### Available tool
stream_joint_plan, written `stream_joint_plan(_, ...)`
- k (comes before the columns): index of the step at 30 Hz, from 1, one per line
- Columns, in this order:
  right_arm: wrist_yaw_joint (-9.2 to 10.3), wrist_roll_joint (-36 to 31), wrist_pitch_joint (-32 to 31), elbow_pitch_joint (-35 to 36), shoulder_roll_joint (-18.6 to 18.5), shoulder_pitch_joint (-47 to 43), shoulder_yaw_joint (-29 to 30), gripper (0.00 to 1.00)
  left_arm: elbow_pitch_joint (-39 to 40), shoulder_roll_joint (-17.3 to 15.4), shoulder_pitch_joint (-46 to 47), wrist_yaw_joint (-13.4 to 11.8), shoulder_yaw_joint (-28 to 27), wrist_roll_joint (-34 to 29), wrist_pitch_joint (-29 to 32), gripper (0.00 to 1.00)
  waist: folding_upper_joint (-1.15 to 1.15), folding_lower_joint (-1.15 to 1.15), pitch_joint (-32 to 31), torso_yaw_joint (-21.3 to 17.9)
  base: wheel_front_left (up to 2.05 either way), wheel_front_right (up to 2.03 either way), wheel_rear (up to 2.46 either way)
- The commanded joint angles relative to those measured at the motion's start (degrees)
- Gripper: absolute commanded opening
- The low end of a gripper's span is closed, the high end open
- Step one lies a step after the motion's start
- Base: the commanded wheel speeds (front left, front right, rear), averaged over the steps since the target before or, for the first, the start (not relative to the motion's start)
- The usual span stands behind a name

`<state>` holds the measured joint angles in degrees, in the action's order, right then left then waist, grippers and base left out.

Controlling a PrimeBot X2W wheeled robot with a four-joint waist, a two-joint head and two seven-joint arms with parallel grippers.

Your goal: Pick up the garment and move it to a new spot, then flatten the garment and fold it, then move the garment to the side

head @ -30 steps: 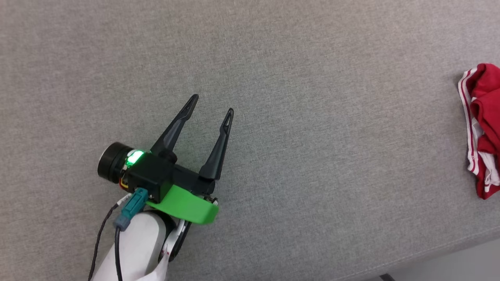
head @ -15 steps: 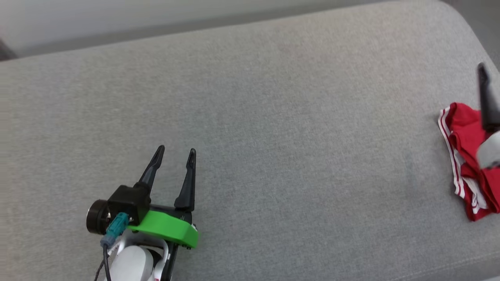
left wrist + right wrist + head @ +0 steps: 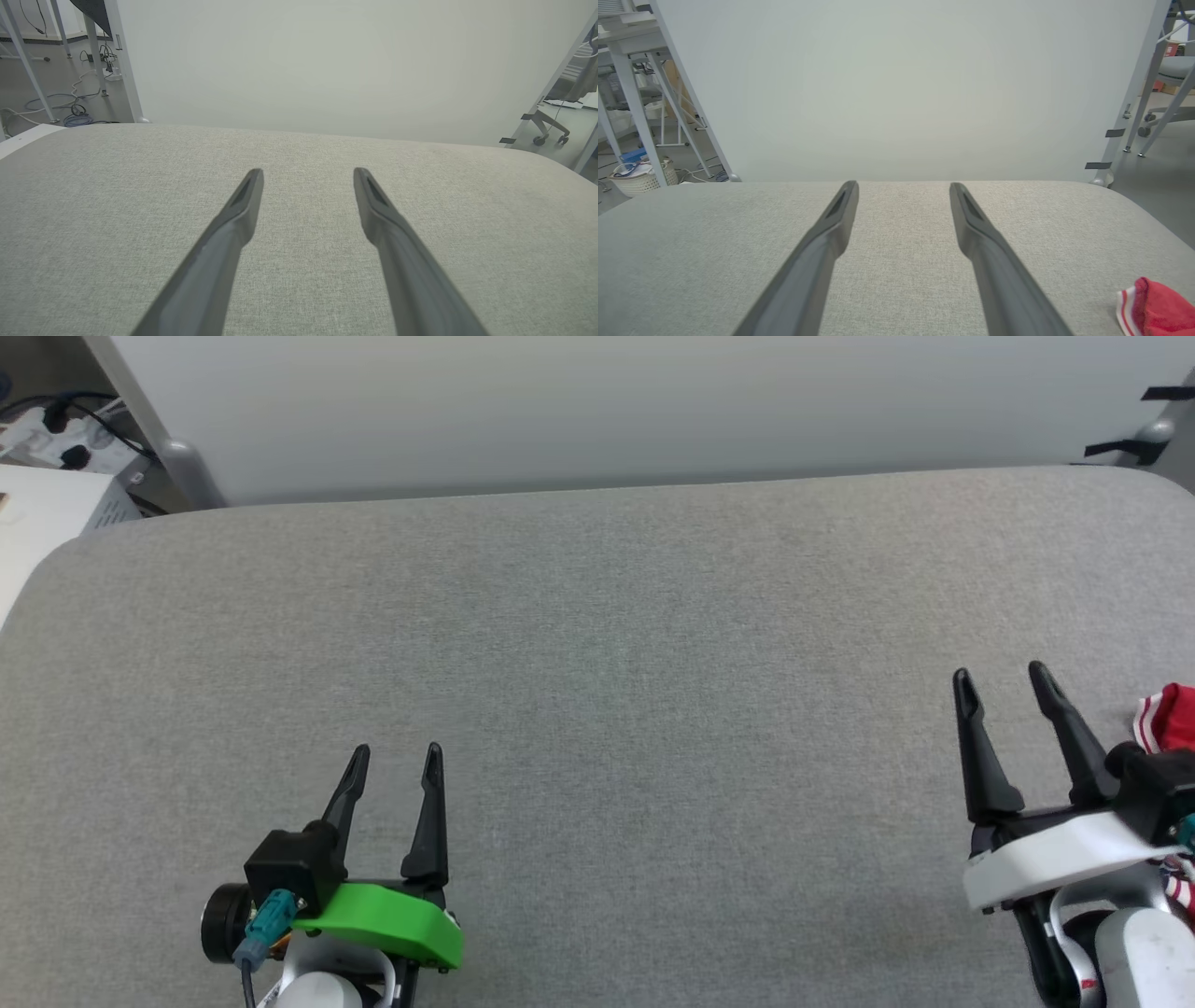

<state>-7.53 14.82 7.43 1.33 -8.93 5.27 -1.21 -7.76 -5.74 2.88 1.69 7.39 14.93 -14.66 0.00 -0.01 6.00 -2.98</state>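
The garment (image 3: 1167,719), a bunched red shirt with red-and-white striped trim, lies at the far right edge of the grey cushioned surface, mostly hidden behind my right wrist. A corner of the garment (image 3: 1155,308) shows at the lower right of the right wrist view. My right gripper (image 3: 1004,679) is open and empty, just left of the garment and apart from it. My left gripper (image 3: 397,761) hovers open and empty at the lower left, far from the garment. In both wrist views the left gripper (image 3: 308,175) and right gripper (image 3: 903,186) point across bare grey fabric.
The grey fabric surface (image 3: 607,663) is wide, with rounded far corners. A pale screen panel (image 3: 597,401) stands behind its far edge. Cables and a white table (image 3: 37,495) sit at the far left; chair legs (image 3: 1162,116) stand to the right.
The head camera has tilted up, bringing the far edge and panel into view. My right gripper has come into view beside the garment. Both grippers stay open.
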Motion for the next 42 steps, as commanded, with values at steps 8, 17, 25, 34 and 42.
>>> stream_joint_plan(8, 0.04, 0.55, 4.59, -5.06, 3.75, -2.19, -2.23, 1.00, -1.05, 1.22, -1.57, -0.11, -2.01, -3.58, -0.33, 1.00, 0.00, 0.01, -2.84, 3.83, 0.00, 0.00, 0.00)
stream_joint_plan(17, 0.04, 0.04, 6.10, -7.49, 5.01, -1.63, -3.19, 1.00, 0.55, 2.21, -2.09, 0.70, -4.27, -5.10, -0.33, 1.00, 0.00, 0.01, -3.22, 3.48, 0.00, 0.00, 0.00)
stream_joint_plan(25, 0.04, -0.94, 6.45, -8.07, 5.19, -1.53, -2.69, 1.00, 1.38, 2.64, -2.50, 1.73, -5.11, -5.92, -0.33, 1.00, 0.00, 0.01, -3.17, 2.97, 0.00, 0.00, 0.00)
stream_joint_plan(34, 0.04, -2.15, 6.56, -8.76, 5.50, -1.51, -2.42, 1.00, 1.39, 2.83, -2.60, 2.63, -5.45, -5.78, -0.34, 1.00, 0.00, 0.01, -3.08, 2.73, 0.00, 0.00, 0.00)
stream_joint_plan(42, 0.00, -2.07, 6.16, -8.63, 5.37, -1.70, -2.55, 0.00, 1.21, 2.57, -1.70, 2.57, -5.38, -5.19, 0.12, 0.00, 0.00, 0.01, -2.97, 2.65, 0.00, 0.00, 0.00)
